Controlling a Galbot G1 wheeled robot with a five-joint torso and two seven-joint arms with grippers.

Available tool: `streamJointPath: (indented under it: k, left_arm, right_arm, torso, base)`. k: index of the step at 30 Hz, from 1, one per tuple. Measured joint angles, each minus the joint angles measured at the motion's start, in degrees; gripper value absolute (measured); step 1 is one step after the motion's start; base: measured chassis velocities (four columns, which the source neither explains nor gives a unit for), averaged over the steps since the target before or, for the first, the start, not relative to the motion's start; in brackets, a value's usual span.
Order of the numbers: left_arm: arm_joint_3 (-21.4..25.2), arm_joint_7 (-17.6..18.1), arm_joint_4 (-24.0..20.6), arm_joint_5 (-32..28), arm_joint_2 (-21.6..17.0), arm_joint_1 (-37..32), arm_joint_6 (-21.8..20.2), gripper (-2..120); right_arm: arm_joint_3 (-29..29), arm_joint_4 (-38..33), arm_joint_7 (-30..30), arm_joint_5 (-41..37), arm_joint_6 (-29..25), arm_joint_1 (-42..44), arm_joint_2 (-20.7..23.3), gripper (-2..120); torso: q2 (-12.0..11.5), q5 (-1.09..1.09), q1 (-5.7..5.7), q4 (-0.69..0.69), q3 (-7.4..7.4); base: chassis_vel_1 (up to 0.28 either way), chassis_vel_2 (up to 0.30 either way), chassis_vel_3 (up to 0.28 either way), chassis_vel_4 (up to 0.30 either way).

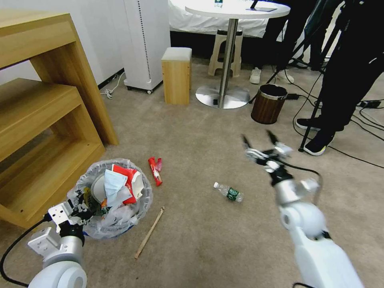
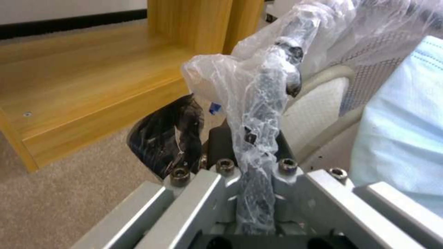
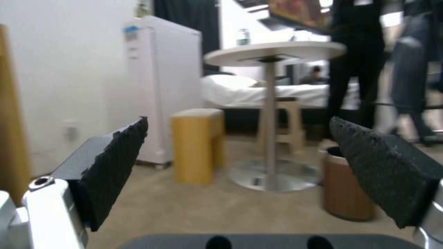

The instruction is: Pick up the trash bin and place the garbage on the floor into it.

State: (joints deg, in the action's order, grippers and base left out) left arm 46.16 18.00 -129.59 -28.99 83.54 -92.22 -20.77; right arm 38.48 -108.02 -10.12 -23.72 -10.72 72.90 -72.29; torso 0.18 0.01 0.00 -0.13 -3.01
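Note:
The trash bin (image 1: 110, 198), lined with crinkled clear plastic, sits at the lower left beside the wooden shelf. It holds a light blue mask (image 1: 113, 185), a red carton (image 1: 130, 178) and other litter. My left gripper (image 1: 80, 210) is shut on the bin's near rim (image 2: 263, 103), with the liner bunched around it and the mask (image 2: 406, 131) just beyond. Garbage lies on the beige floor (image 1: 200, 136): a red wrapper (image 1: 155, 170), a clear bottle (image 1: 228, 193) and a wooden stick (image 1: 150, 232). My right gripper (image 1: 260, 142) (image 3: 238, 119) hangs open above the carpet, beyond the bottle.
A wooden shelf unit (image 1: 44, 120) stands close on the left of the bin. Farther back are a small wooden stool (image 1: 176, 75), a round pedestal table (image 1: 230, 52) and a brown wood-grain bin (image 1: 269, 103) (image 3: 346, 186). People's legs, a tripod and cables crowd the right.

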Motion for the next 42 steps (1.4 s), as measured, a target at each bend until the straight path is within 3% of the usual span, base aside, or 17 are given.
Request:
streamJointPath:
  k: [11, 24, 42]
  left_arm:
    - [3.95, 0.38, 0.87, -4.3, -0.72, 0.44, 0.23, 0]
    - [6.7, -2.55, 1.66, -6.68, -0.87, -0.01, -0.04, 0]
    - [6.27, -4.47, 2.5, -5.68, -0.58, -0.29, 0.47, 0]
  right_arm:
    - [7.68, 0.0, 1.24, 0.85, -4.67, 6.75, -2.64, 100]
    - [7.52, -0.04, 1.1, 0.56, -4.92, 6.25, -3.42, 100]
    - [6.7, 0.54, -0.25, 2.0, -5.39, 6.2, -4.07, 100]
  torso:
    - [0.0, -0.01, 0.0, -0.01, 0.0]
    - [0.0, -0.01, 0.0, 0.0, -0.01]
    - [0.0, -0.02, 0.0, -0.01, -0.01]
  base:
    - [0.0, 0.0, 0.0, 0.0]
    - [0.0, 0.0, 0.0, 0.0]
    - [0.0, 0.0, 0.0, 0.0]
